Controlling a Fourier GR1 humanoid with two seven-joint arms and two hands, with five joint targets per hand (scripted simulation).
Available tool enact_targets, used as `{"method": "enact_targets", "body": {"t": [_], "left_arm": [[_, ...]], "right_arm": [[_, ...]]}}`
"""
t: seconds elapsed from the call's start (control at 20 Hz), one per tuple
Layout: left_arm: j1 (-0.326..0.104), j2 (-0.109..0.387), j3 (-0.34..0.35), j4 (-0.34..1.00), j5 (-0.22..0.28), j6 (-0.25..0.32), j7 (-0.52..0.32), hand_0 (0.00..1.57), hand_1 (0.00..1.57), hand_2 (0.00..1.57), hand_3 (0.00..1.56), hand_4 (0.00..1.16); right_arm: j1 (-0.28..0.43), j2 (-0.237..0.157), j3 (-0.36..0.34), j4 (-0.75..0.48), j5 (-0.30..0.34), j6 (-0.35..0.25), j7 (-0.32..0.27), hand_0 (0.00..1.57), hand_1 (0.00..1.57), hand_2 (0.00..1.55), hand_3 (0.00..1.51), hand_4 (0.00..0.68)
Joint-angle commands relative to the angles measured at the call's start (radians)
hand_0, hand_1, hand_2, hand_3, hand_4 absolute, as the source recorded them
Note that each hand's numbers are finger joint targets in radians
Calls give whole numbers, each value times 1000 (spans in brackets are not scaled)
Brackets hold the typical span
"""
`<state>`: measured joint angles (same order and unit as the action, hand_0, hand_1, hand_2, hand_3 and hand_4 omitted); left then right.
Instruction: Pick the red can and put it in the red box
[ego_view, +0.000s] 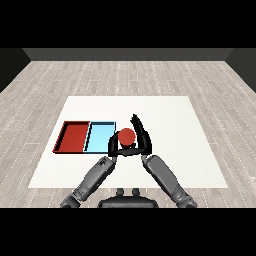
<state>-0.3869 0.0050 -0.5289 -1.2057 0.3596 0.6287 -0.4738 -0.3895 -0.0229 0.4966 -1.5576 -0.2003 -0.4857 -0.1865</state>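
The red can (126, 135) is held upright above the white table, just right of the light blue tray (99, 137). My right hand (142, 135) is against the can's right side. Its fingers (135, 121) reach straight past the can's far side, and its thumb lies low in front of the can. They are not curled round it. My left hand (114, 145) grips the can from its left side, at the blue tray's right edge, with fingers closed round it. The red tray (73, 137) lies left of the blue one and holds nothing.
The two trays lie side by side on the left half of the white table (170, 120). The table's near edge runs just below the forearms, with wooden floor all round.
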Motion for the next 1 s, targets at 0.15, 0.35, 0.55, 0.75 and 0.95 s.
{"method": "enact_targets", "body": {"t": [0.15, 0.35, 0.55, 0.75, 0.95], "left_arm": [[42, -4, 5, -47, -36, 25, 7, 1571, 1571, 1561, 1460, 1132], [-62, 19, 150, 60, -31, -75, 7, 1571, 1571, 1562, 1468, 1128], [-27, 94, 195, -39, -23, -90, 57, 1571, 1571, 1571, 1484, 1135], [-2, 161, 240, -65, -63, -54, 87, 1571, 1571, 1571, 1487, 1125], [-8, 276, 269, -157, -101, -10, 232, 1571, 1571, 1571, 1490, 1118]], "right_arm": [[97, 3, -66, -97, 25, 74, -7, 0, 0, 0, 0, 0], [200, -80, -120, -212, -43, 153, -22, 0, 0, 0, 0, 0], [266, -138, -212, -346, -116, 188, 22, 0, 0, 0, 0, 0], [411, -182, -214, -371, -100, 235, -43, 0, 0, 0, 0, 0], [433, -216, -316, -380, -161, 248, 0, 0, 0, 0, 0, 0]]}}
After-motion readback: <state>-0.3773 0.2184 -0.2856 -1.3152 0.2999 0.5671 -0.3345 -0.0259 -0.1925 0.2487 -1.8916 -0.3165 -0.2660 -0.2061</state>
